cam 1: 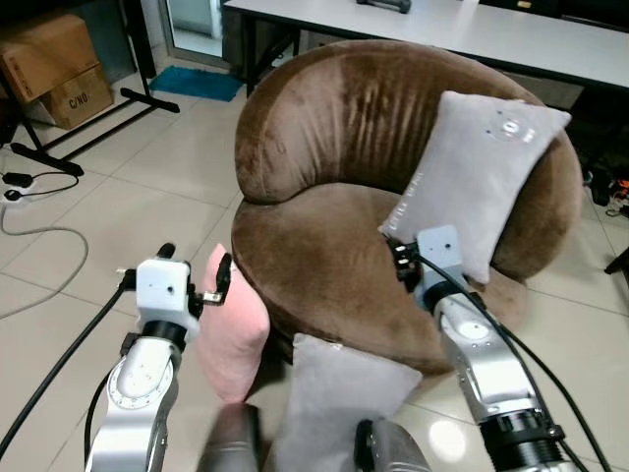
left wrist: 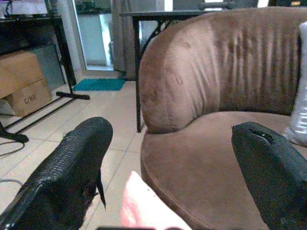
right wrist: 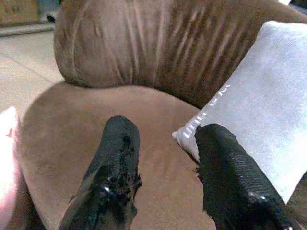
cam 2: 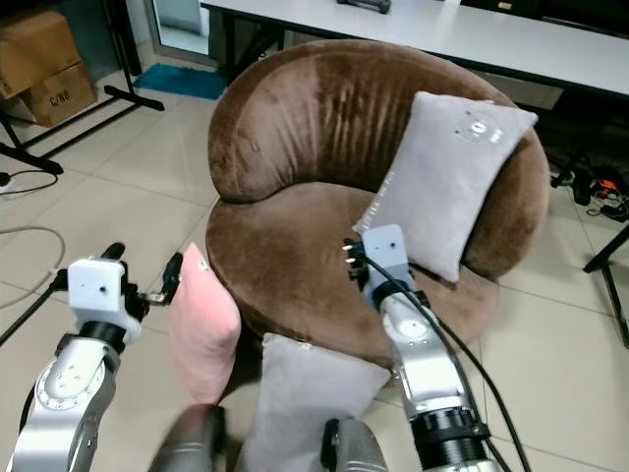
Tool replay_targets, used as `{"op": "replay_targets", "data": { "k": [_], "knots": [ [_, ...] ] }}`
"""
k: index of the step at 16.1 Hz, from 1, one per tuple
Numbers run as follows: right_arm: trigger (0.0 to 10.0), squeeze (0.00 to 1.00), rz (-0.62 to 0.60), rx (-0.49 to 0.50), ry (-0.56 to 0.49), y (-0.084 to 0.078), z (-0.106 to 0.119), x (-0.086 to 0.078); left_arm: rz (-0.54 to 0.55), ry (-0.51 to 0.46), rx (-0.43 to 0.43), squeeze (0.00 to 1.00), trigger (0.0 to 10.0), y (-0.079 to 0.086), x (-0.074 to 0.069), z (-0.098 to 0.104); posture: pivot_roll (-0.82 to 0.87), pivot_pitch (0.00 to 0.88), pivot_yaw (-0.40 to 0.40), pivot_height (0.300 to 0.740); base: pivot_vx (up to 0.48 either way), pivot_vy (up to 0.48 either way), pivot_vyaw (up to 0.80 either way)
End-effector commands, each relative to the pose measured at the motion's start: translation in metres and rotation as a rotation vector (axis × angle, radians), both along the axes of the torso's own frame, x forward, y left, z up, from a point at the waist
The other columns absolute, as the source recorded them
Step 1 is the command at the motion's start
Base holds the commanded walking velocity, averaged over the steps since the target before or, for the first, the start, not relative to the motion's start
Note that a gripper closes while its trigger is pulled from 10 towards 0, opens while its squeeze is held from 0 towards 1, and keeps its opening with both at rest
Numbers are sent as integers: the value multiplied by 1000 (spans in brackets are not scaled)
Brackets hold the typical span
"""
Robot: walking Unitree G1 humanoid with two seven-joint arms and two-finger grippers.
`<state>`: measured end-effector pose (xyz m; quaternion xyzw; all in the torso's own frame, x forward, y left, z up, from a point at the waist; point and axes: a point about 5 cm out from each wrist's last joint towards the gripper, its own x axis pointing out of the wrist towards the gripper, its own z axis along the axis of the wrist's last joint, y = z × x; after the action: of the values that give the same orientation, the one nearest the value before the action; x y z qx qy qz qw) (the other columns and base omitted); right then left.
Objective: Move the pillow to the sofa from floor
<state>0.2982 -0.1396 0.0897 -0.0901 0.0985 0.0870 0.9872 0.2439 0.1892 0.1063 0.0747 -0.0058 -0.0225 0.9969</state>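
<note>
A pink pillow (cam 1: 233,334) stands on the floor tiles, leaning against the front left of the round brown sofa (cam 1: 324,128). My left gripper (cam 1: 197,264) hovers open just above the pink pillow's top corner (left wrist: 144,206), fingers either side of it without touching. A grey pillow (cam 1: 334,393) lies on the floor against the sofa's front. Another grey pillow (cam 1: 472,177) leans on the backrest. My right gripper (right wrist: 165,167) is open above the seat, by that pillow's lower corner, with nothing between its fingers.
Cardboard boxes (cam 1: 54,64) and a black stand's legs (cam 1: 118,108) are at the far left. A cable (cam 1: 39,236) trails over the tiles on the left. A white table (cam 1: 442,29) runs behind the sofa, with a blue mat (cam 1: 201,82) beside it.
</note>
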Motion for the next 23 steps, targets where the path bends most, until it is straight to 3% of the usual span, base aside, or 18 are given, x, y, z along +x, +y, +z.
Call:
{"op": "replay_targets", "data": {
  "k": [1, 4, 9, 15, 17, 23],
  "knots": [
    [10000, 0, 14, 7, 10, 1, 0, 1, 3, 1, 13, 0, 10000, 1, -1, 0, 91, 0, -87, 632, 0, 0, 0],
    [10000, 0, 39, 13, 25, 2, -2, 1, -8, 21, 21, 0, 10000, 1, -3, -3, 93, 0, -87, 632, 0, 0, 0],
    [10000, 0, 69, -24, 84, 2, -10, 2, -124, 85, 49, 0, 10000, -8, -6, -12, 93, 0, -85, 632, 0, 0, 0],
    [10000, 0, 74, 8, 102, 1, -13, -3, -219, 109, 31, 0, 10000, -14, -12, -14, 89, 0, -85, 617, 0, 0, 0],
    [10000, 0, 75, -19, 117, 2, -16, -3, -222, 114, 38, 0, 10000, -13, -14, -14, 91, 0, -86, 597, 0, 0, 0],
    [10000, 0, 66, -34, 138, 2, -20, -7, -234, 121, 39, 0, 10000, -12, -17, -15, 83, 0, -79, 597, 0, 0, 0]
  ]
}}
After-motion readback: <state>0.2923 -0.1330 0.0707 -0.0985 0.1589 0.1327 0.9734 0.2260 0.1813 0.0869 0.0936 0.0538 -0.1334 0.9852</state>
